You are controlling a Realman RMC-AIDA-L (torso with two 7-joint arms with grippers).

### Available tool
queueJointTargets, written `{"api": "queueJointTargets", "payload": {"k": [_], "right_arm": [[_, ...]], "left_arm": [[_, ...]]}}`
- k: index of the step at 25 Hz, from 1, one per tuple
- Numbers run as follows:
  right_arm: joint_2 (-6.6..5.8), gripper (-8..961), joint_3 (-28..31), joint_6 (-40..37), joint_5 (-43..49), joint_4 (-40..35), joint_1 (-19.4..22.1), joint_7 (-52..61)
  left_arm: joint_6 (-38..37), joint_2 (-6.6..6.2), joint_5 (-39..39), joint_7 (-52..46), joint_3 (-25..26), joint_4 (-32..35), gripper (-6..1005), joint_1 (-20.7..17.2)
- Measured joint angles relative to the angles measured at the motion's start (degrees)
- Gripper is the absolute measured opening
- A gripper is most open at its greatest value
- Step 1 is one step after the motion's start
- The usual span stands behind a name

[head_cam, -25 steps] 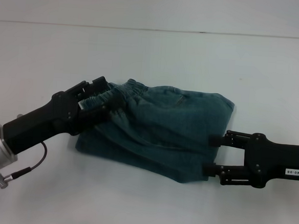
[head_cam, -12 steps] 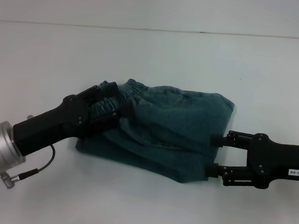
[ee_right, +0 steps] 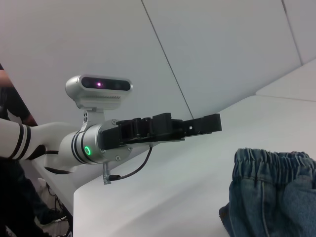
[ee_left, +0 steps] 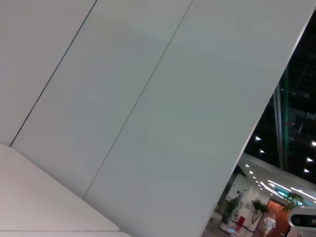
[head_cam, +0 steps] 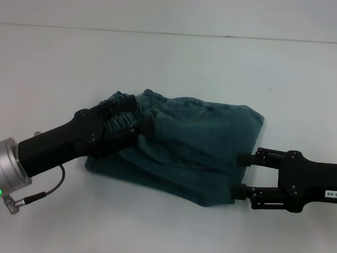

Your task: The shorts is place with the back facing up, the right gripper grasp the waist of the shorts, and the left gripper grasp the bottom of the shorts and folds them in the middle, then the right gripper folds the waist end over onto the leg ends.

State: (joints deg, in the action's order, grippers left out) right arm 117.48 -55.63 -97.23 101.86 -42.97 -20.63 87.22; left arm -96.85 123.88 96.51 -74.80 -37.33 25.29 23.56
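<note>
Head view: left tool farther over waistband.

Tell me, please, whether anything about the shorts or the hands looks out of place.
The shorts lie bunched and wrinkled, not flat. Their puckered waistband is at the left hand, which hovers open above it, while the open right hand straddles the opposite edge. That is the reverse of the planned grasp.
</note>
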Motion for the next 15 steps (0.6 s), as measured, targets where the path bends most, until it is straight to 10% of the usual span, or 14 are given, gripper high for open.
{"api": "queueJointTargets", "payload": {"k": [15], "right_arm": [[-0.14,882,0.00,-0.72,0.00,0.02,0.17,-0.01]], "left_arm": [[0.17,0.04,0.42,-0.59,-0.12,-0.05,873,0.36]]}}
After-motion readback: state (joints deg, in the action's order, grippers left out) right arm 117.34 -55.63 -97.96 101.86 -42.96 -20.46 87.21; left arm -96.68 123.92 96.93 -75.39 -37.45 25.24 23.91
